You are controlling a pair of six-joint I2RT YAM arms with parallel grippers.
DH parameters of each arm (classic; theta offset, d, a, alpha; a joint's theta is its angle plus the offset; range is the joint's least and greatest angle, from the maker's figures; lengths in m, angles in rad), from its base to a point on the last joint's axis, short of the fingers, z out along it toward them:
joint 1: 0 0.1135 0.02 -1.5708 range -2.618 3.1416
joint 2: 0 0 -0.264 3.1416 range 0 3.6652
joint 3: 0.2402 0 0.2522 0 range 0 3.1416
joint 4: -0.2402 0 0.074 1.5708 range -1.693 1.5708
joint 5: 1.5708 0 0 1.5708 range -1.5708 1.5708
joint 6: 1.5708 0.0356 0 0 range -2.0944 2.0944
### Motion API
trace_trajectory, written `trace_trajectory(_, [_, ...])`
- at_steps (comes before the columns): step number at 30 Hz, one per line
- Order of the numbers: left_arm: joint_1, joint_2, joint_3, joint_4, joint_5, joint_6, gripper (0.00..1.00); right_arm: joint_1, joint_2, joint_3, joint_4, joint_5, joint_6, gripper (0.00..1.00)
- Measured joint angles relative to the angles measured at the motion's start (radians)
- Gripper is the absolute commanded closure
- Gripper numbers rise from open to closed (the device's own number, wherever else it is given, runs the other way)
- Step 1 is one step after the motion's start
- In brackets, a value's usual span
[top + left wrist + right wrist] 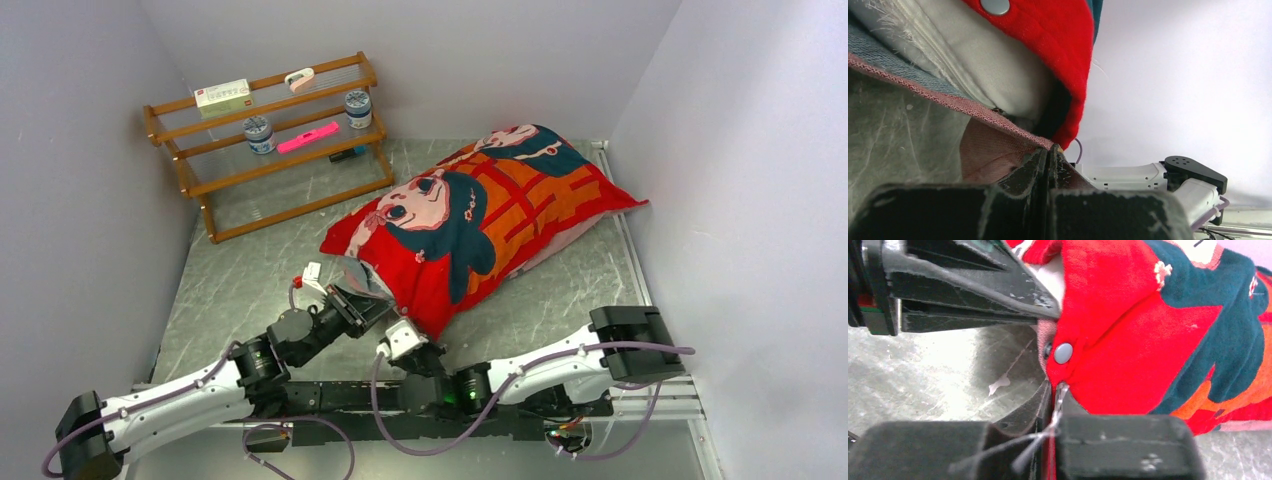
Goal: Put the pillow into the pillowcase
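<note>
The plump red printed pillowcase [490, 220] lies mid-frame on the grey marbled counter [250, 285]. The left hand [1048, 155] and right hand [1053, 390] each pinch its open hem. The left wrist view shows the soft white pillow [998, 75] inside, barely seen from above.

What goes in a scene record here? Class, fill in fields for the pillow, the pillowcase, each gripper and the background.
pillowcase: lying on the table, bulging, mouth toward the arms
pillow: inside the pillowcase, white showing at the mouth
left gripper: shut on the pillowcase's pink hem
right gripper: shut on the red edge, just below a grey snap
background: wooden rack holding small items, far left of the table
</note>
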Motion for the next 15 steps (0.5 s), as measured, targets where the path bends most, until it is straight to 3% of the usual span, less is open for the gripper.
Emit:
trace_trajectory(5, [0.0,-0.032,0.002,-0.053,-0.008,0.011,0.94,-0.005,-0.129,-0.106,0.092,-0.068,-0.005,1.0])
trace_trajectory(8, [0.0,-0.037,0.003,-0.073,-0.007,0.02,0.84,-0.024,-0.227,-0.171,0.141,-0.144,0.0,1.0])
trace_trajectory(10, [0.0,-0.036,0.019,-0.109,-0.008,0.042,0.71,-0.055,-0.29,-0.206,0.169,-0.203,0.011,1.0])
trace_trajectory(13, [0.0,-0.031,0.076,-0.175,-0.008,0.09,0.88,-0.099,-0.346,-0.232,0.183,-0.277,0.034,1.0])
trace_trajectory(15, [0.0,-0.023,0.121,-0.201,-0.006,0.127,0.89,-0.127,-0.364,-0.237,0.182,-0.323,0.052,1.0])
